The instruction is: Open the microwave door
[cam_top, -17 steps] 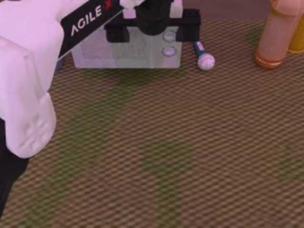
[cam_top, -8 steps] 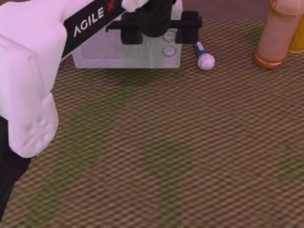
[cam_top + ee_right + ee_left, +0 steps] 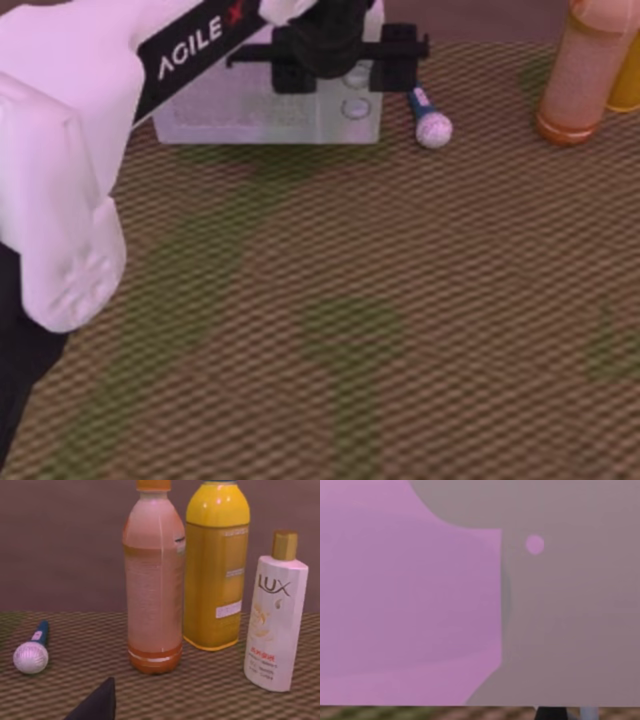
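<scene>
My left arm reaches from the left edge up to the top middle of the top view. Its left hand (image 3: 342,58) sits over the microwave (image 3: 268,105), with black fingers (image 3: 398,60) spread wide apart, not gripping. The hand hides part of the microwave door (image 3: 245,112), which looks shut. The left wrist view shows only pink and grey shapes, hard to make out. The right hand's dark tip (image 3: 97,703) pokes in, so I cannot tell its state
</scene>
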`<state>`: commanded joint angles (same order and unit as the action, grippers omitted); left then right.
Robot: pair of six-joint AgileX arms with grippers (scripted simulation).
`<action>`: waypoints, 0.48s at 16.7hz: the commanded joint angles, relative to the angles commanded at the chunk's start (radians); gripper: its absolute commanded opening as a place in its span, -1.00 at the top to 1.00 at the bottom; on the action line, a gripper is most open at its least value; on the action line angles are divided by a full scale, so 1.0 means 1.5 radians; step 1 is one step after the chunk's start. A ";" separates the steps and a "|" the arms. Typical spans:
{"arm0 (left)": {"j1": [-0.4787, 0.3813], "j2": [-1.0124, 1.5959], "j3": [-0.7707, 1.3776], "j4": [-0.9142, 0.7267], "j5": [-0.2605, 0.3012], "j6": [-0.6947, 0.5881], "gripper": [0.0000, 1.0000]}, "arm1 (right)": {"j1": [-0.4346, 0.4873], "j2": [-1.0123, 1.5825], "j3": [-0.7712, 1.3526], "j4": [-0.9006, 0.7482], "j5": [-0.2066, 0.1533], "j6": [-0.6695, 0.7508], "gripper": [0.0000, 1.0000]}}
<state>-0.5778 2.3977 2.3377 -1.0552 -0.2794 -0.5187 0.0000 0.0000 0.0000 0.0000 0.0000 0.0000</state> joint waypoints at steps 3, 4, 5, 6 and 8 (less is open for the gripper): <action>0.000 0.000 0.000 0.000 0.000 0.000 1.00 | 0.000 0.000 0.000 0.000 0.000 0.000 -1.00; 0.000 0.000 0.000 0.000 0.000 0.000 1.00 | 0.000 0.000 0.000 0.000 0.000 0.000 -1.00; -0.022 -0.007 -0.017 0.003 0.015 -0.006 1.00 | 0.000 0.000 0.000 0.000 0.000 0.000 -1.00; -0.023 -0.008 -0.019 0.004 0.014 -0.006 1.00 | 0.000 0.000 0.000 0.000 0.000 0.000 -1.00; -0.022 -0.025 -0.045 0.015 0.008 -0.007 1.00 | 0.000 0.000 0.000 0.000 0.000 0.000 -1.00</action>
<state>-0.6105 2.3605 2.2705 -1.0327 -0.2680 -0.5292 0.0000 0.0000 0.0000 0.0000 0.0000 0.0000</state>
